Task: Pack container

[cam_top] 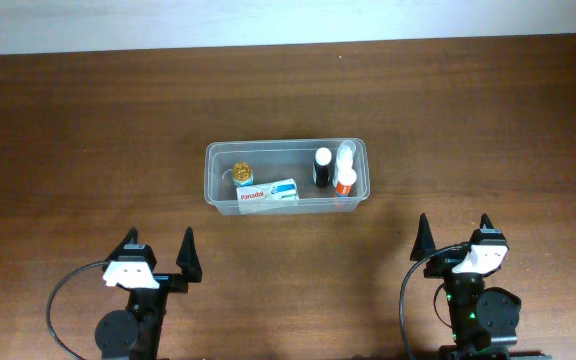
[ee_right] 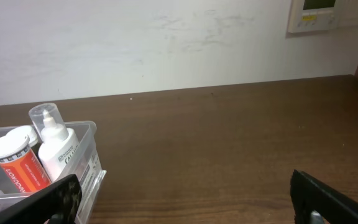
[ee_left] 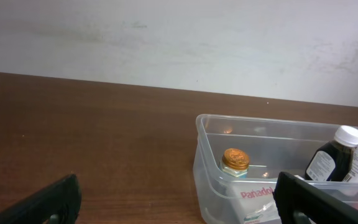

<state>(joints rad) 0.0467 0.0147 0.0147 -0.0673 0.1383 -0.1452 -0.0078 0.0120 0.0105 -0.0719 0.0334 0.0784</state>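
The clear plastic container (cam_top: pixel 211 175) stands at the table's middle. Inside it are a gold-capped jar (cam_top: pixel 241 173), a white and blue Panadol box (cam_top: pixel 268 192), a dark bottle with a white cap (cam_top: pixel 322 165), a white bottle (cam_top: pixel 345 157) and an orange bottle with a white cap (cam_top: pixel 345 182). My left gripper (cam_top: pixel 158 255) is open and empty, near the front edge, left of the container (ee_left: pixel 207 155). My right gripper (cam_top: pixel 455 235) is open and empty, to the container's front right; the tub's corner (ee_right: pixel 92 162) shows at the left of the right wrist view.
The brown wooden table (cam_top: pixel 88 140) reaches back to a white wall (cam_top: pixel 268 20). A wall-mounted panel (ee_right: pixel 316 15) shows in the right wrist view.
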